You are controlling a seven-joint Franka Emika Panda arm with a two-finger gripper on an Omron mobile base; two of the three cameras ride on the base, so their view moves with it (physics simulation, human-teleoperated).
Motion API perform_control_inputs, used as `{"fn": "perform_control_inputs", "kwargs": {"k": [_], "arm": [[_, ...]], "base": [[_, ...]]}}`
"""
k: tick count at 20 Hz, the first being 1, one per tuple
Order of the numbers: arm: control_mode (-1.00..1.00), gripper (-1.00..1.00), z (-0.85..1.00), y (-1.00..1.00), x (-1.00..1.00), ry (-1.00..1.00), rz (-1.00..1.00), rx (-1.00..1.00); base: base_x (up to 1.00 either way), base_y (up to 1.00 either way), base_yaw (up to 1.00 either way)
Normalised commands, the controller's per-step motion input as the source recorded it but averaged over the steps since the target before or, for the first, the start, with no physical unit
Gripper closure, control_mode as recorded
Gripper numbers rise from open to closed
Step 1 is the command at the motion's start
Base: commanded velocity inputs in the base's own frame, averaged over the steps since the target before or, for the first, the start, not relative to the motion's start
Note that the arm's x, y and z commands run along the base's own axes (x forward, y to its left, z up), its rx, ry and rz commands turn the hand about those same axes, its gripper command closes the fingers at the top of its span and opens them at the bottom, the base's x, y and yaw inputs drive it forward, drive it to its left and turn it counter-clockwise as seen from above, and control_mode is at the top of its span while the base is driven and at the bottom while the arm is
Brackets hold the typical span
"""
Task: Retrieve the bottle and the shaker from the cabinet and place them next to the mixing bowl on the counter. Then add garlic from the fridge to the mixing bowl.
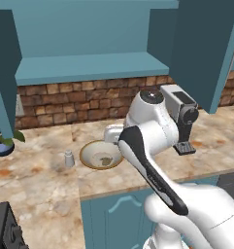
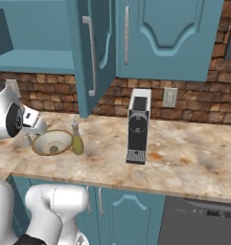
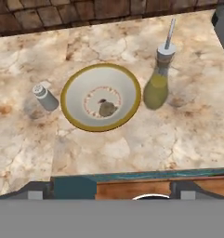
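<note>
The two-finger gripper (image 3: 111, 191) hangs with jaws spread wide and empty, above the mottled beige marble-look counter (image 3: 132, 148). Below it, the cream mixing bowl (image 3: 101, 97) holds the small brownish garlic (image 3: 107, 109). The grey-white shaker (image 3: 45, 96) and olive-yellow glass bottle (image 3: 159, 81) flank it.

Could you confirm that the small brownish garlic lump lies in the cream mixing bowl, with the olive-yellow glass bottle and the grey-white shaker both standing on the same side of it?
Not quite. The small brownish garlic lump does lie in the cream mixing bowl, but the hand view shows the olive-yellow glass bottle and the grey-white shaker on opposite sides of it.
</note>
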Motion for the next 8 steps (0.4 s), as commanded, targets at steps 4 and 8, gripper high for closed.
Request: {"fn": "perform_control_inputs", "kwargs": {"k": [4, 8], "arm": [[-1.00, -1.00, 0.92, -0.42, -1.00, -0.18, 0.09, 0.00], [-1.00, -1.00, 0.68, -0.40, -1.00, -0.29, 0.13, 0.00]], "base": [[0.00, 0.00, 0.00], [0.00, 0.00, 0.00]]}}
